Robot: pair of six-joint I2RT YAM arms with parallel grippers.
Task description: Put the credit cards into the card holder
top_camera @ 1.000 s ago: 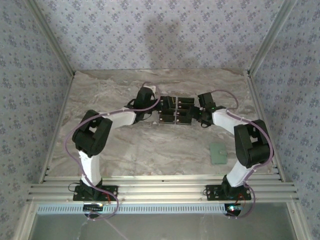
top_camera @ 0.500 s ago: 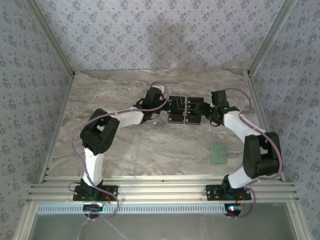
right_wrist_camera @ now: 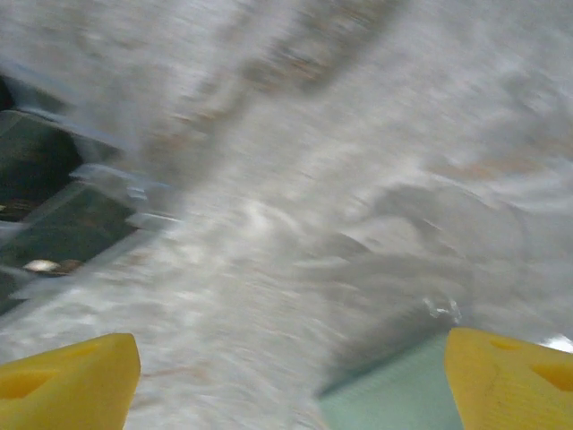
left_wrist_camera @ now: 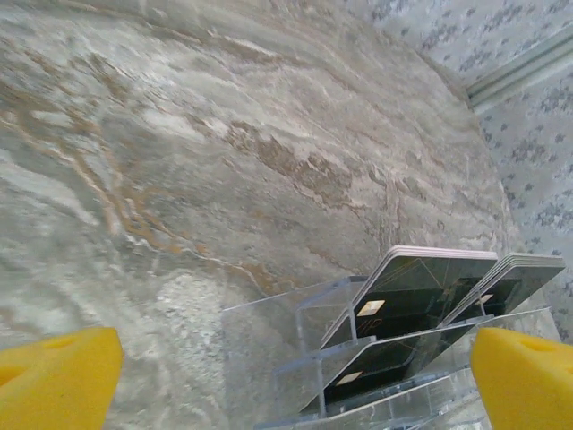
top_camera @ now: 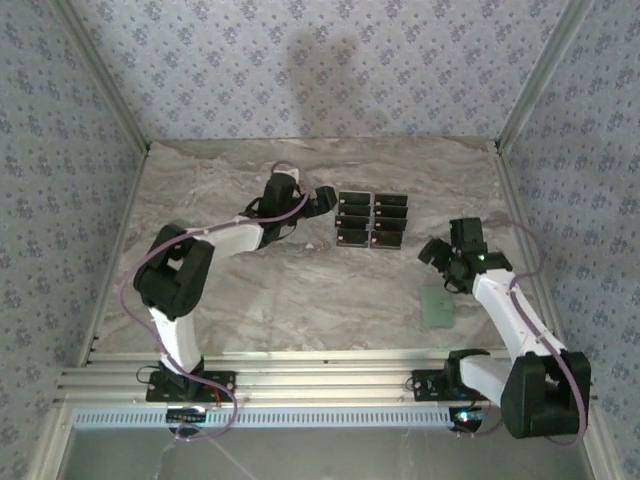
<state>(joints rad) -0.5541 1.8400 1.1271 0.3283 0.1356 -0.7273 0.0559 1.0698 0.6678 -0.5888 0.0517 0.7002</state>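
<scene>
Relocated since a second ago: right gripper point(top_camera: 445, 264), drawn back from the rack toward the near right of the table point(top_camera: 250, 290); left gripper point(top_camera: 323, 203), backed slightly off the rack's left end. Nearest item: card holder point(top_camera: 436, 305), pale green, flat on the table, just nearer than the right gripper and apart from it; whether it is folded shut, cannot tell. Right gripper: pads spread wide, nothing between them, touching nothing; its wrist view is blurred, with a green corner of the holder low between the pads. Left gripper: fully spread, empty, just beside the rack. Farthest: credit cards point(top_camera: 372, 220), black, leaning in a clear tiered rack point(left_wrist_camera: 286, 358), none in the holder. Step, as judged: approach to the holder, no card yet transferred. Next move likely calls for a low, square descent onto a thin flat thing, pads straddling one edge.
</scene>
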